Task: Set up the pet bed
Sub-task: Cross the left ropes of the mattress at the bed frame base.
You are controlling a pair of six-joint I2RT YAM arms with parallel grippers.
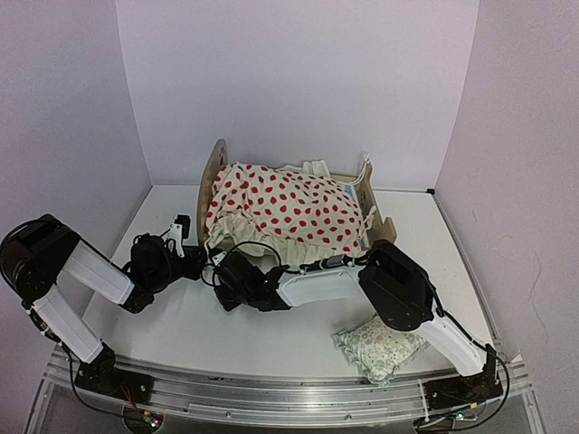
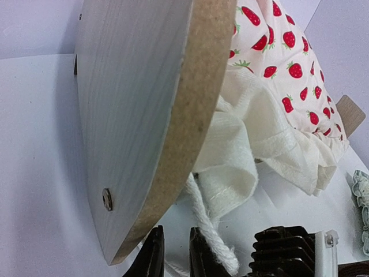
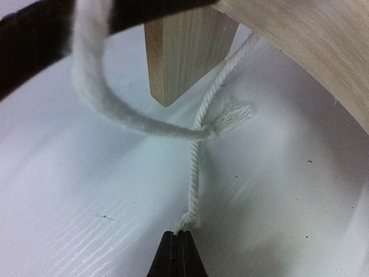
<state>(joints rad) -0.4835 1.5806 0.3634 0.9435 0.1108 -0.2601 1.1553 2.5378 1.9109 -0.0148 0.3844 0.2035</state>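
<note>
The pet bed stands at the back centre, its arched headboard to the left. A cream red-dotted cushion lies on it, its frill hanging over the side. My left gripper sits by the headboard's lower edge. Its jaws stand a narrow gap apart, with a strand of thick white cord low between them. My right gripper is at the bed's near left corner. It is shut on the knotted end of a thin white cord that runs up to a knot.
A small green floral pillow lies on the table near the right arm's base. White walls close in the table on three sides. A wooden bed leg stands just beyond the cord. The right arm's forearm lies along the bed's front.
</note>
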